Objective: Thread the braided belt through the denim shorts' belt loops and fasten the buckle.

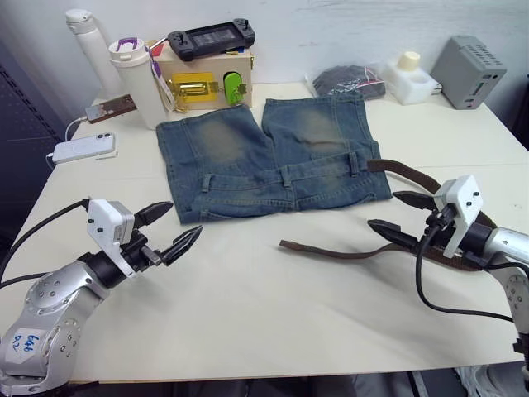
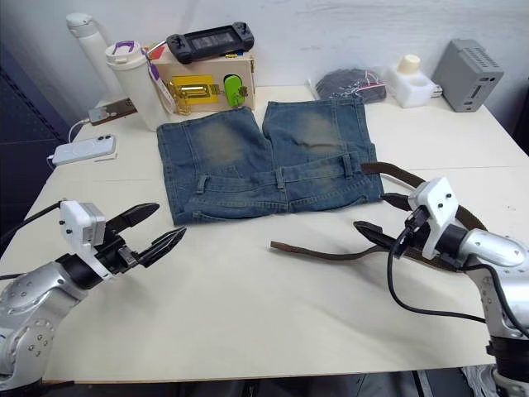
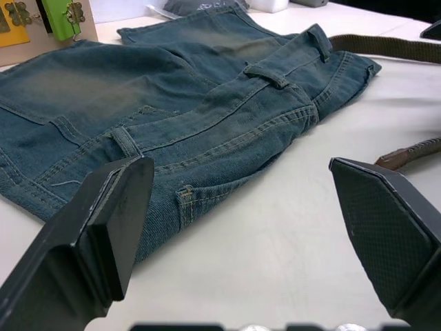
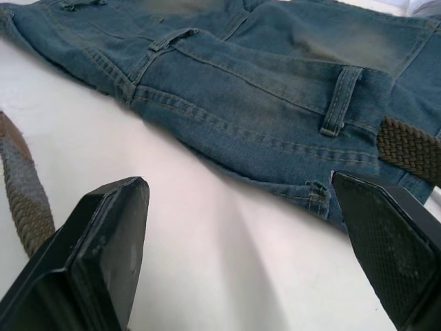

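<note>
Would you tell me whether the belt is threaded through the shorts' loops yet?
Barely: the braided belt enters the denim shorts at the right-hand edge; the rest lies loose on the table.

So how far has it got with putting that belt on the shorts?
Barely started. The braided belt reaches the waistband at the robot's right edge of the denim shorts and seems to enter there; the rest trails loose on the table. Belt loops along the waist look empty. Both the left hand and right hand are open, holding nothing. Threading and buckling remain.
</note>
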`<state>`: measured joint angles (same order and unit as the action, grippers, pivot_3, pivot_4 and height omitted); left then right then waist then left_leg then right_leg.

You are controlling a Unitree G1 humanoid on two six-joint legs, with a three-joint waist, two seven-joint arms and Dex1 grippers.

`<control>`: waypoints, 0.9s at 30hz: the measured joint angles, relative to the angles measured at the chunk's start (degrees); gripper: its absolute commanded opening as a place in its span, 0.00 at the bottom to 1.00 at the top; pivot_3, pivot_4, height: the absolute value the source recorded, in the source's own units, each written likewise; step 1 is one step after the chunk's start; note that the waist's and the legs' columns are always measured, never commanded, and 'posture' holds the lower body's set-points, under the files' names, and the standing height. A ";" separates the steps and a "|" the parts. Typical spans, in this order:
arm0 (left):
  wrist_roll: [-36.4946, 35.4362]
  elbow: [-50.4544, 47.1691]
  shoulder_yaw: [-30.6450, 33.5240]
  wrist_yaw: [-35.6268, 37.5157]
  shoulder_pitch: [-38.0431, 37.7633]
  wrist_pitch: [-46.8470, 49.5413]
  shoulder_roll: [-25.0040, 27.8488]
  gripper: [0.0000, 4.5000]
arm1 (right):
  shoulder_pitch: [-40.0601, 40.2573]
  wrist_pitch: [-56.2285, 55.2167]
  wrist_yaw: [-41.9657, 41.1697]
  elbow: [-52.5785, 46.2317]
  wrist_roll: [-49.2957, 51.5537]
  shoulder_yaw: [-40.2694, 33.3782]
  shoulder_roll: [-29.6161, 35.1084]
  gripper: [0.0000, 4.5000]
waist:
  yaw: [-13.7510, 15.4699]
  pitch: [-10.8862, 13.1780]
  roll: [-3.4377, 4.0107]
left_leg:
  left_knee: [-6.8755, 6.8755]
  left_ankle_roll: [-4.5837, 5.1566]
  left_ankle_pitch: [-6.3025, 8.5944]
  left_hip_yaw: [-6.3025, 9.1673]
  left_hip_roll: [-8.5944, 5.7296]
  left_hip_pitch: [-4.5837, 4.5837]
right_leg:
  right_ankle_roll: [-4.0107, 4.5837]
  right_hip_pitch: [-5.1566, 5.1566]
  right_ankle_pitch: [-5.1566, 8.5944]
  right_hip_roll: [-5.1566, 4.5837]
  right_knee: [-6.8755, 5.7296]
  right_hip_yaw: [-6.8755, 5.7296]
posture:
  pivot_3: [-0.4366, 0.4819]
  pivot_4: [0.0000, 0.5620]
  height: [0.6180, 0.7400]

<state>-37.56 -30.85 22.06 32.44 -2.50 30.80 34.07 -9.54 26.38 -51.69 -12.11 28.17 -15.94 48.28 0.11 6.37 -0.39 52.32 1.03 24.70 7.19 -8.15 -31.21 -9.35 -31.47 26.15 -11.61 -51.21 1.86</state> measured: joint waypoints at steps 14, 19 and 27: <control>-4.99 -3.72 -2.53 5.49 0.46 4.38 6.65 0.99 | -8.97 10.13 -11.30 -6.03 4.76 9.57 8.00 1.00 | -0.26 0.03 0.03 | -0.11 -0.01 -0.01 -0.06 0.12 -0.01 | 0.00 0.03 0.00 0.02 0.30 -0.05 | 0.48 0.27 0.22; -5.03 -5.81 -4.72 8.94 0.09 4.47 9.28 0.99 | -12.41 9.78 -12.36 -6.44 -0.52 20.38 6.76 1.00 | -0.23 0.09 -0.07 | -0.20 -0.03 -0.04 -0.05 0.14 -0.01 | 0.00 0.05 0.00 0.03 0.46 -0.09 | 0.48 0.27 0.22; -6.26 -9.58 -4.96 8.93 0.14 5.45 9.96 0.99 | -12.33 2.71 -11.35 -1.10 -10.75 28.67 5.43 1.00 | -0.23 0.10 -0.09 | -0.19 0.00 -0.07 -0.06 0.13 0.02 | 0.00 0.12 0.00 0.02 0.51 -0.09 | 0.48 0.27 0.22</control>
<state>-43.83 -40.43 17.09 41.38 -2.37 36.25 44.03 -21.87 29.10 -63.04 -13.21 17.42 12.73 53.71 -0.11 6.47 -0.48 52.13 1.03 24.63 7.13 -8.03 -31.19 -9.35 -31.35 26.15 -11.59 -50.69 1.77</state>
